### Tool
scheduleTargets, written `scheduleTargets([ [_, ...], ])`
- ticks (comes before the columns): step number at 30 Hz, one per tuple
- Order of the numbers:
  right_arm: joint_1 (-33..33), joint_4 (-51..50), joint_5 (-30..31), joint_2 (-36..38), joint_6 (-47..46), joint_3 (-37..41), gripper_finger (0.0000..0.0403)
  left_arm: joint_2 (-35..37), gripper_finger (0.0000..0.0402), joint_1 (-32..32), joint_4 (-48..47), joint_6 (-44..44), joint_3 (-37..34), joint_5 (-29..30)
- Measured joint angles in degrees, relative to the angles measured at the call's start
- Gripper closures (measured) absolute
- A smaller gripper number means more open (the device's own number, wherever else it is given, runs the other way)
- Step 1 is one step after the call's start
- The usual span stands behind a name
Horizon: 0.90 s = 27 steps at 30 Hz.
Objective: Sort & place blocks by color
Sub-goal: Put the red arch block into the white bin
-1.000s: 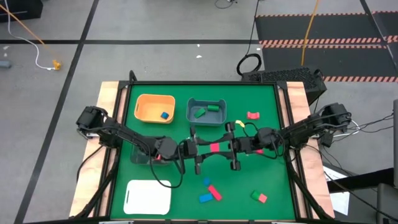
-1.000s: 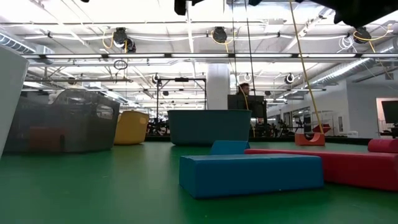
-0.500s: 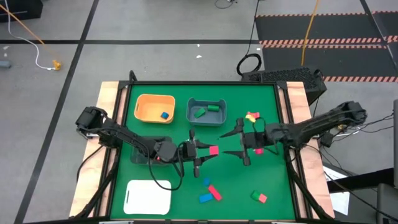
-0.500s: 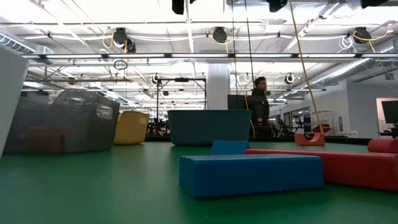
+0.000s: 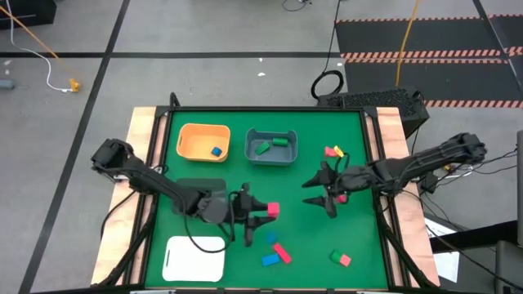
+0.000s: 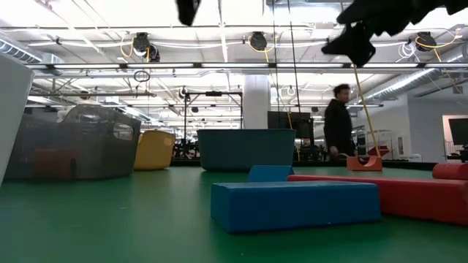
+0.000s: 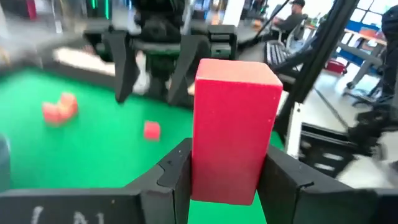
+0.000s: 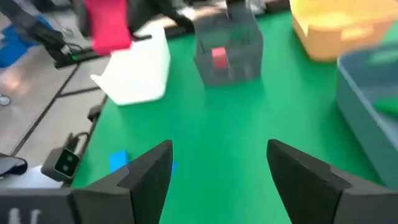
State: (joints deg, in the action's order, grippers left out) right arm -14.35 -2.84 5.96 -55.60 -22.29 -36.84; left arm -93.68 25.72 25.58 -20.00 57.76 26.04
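My left gripper (image 5: pixel 260 214) hovers over the middle of the green table, shut on a red block (image 5: pixel 272 210), which fills the left wrist view (image 7: pixel 233 124). My right gripper (image 5: pixel 320 193) is open and empty to the block's right; its fingers gape in the right wrist view (image 8: pixel 217 171). Loose blocks lie flat on the mat: blue (image 5: pixel 270 260), red (image 5: pixel 283 253) and a small blue one (image 5: pixel 272 238) near the front, a green and red pair (image 5: pixel 340 259) at the front right, and a red one further back. My left gripper pinches the red block by two opposite sides (image 7: pixel 198 177) between its two fingers (image 7: pixel 174 177). The fingers lie about level and point toward the table's right. The block stands out past the fingertips, lifted clear of the table.
An orange bin (image 5: pixel 189 135) holds a blue block (image 5: pixel 216 151). A grey-blue bin (image 5: pixel 253 137) holds green blocks. A clear grey bin (image 8: pixel 242 28) with a red block (image 8: pixel 219 56) sits under my left arm. A white flat tray (image 5: pixel 194 257) lies at the front left.
Both grippers met at the red block over the table's middle. My right gripper has drawn away from it toward the right edge and stands empty. My left gripper has kept the block and carried it a little toward the near edge.
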Motion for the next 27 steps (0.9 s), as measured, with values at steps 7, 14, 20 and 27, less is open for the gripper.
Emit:
scheduleTargets([
  [7,0.00,0.53,-0.12,-5.50,-2.57,0.00,0.0152,8.14,0.0266,3.81,-23.00,-28.96,0.00,-5.74],
  [14,0.00,-0.08,-0.12,-8.28,-7.01,0.00,0.0152,11.37,0.0266,12.52,-34.02,-50.49,0.07,-15.42],
  [20,0.00,-9.90,-0.18,-7.54,-10.88,-0.01,0.0152,11.35,0.0252,21.22,-43.53,-64.10,0.07,-13.03],
  [27,0.00,-25.68,-0.18,-7.43,-17.11,0.02,0.0152,11.33,0.0242,26.07,-56.03,-81.22,0.04,-13.77],
])
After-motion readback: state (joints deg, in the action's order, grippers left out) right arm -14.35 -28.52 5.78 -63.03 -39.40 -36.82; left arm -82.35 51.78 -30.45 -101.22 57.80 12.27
